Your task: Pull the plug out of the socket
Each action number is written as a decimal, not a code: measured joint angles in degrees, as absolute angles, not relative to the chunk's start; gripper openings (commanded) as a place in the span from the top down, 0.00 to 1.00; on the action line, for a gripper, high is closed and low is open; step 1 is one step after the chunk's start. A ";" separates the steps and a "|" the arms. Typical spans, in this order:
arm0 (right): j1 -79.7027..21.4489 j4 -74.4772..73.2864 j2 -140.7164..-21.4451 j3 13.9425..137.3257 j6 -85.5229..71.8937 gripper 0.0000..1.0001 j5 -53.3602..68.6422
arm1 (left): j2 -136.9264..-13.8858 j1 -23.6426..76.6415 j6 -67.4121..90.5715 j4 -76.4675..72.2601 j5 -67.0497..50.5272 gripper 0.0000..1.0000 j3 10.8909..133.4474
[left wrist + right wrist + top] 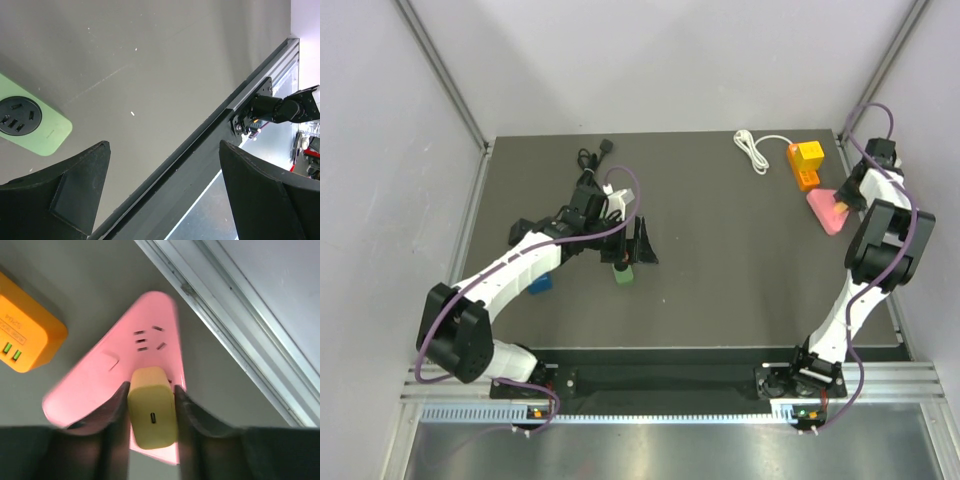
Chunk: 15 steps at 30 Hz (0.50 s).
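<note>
The right gripper (pixel 150 390) clasped the plug (pixel 151 415), seated in the pink socket (pixel 145 325) near the worktop's (pixel 720 230) far right corner. The left gripper (pixel 164 146) gaped wide.

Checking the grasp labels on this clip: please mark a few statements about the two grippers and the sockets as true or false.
1. The right gripper is shut on the yellow plug. True.
2. The yellow plug is lifted clear of the pink socket. False: it sits against the socket's face.
3. The left gripper is open and holds nothing. True.
4. The green socket lies between the left gripper's fingers. False: it lies off to one side, at the edge of the left wrist view.
</note>
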State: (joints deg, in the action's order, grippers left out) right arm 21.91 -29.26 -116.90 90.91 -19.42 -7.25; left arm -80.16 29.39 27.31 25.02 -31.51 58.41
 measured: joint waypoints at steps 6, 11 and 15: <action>21.89 -29.17 -116.92 91.24 -18.83 1.00 -7.25 | -80.20 29.39 27.40 25.12 -31.64 0.07 58.41; 20.97 -25.06 -113.19 84.66 -18.92 1.00 -7.38 | -80.77 29.39 28.49 24.69 -32.77 0.07 58.52; 17.52 -24.69 -106.50 76.01 -18.98 1.00 -7.94 | -83.18 29.39 30.35 22.76 -35.11 0.09 59.29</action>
State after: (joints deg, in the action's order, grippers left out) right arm 17.52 -24.69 -106.50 76.01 -18.98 -7.94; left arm -83.18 29.39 30.35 22.76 -35.11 59.29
